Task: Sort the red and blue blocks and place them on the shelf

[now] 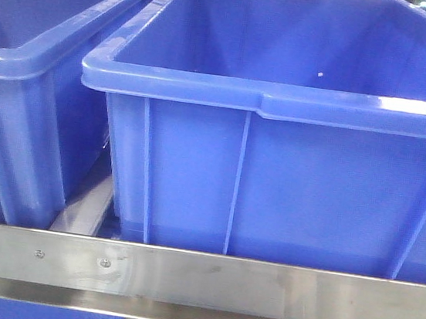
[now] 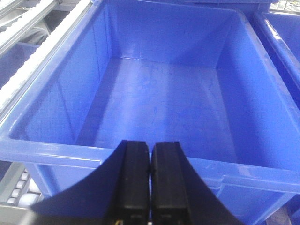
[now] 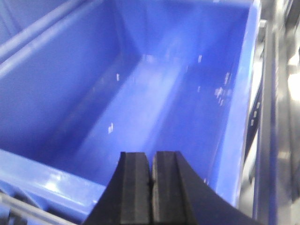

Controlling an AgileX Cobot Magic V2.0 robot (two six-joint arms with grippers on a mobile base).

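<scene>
Above the blue bins on the shelf (image 1: 198, 282), I see my left pincer (image 2: 150, 161) and right pincer (image 3: 151, 171) clenched, grasping nothing.

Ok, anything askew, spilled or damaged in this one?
Nothing stands out. Two blue bins sit upright side by side behind the steel front rail of the shelf, and both look empty in the wrist views. The left gripper and right gripper have their jaws shut on nothing. No blocks are visible.
</scene>
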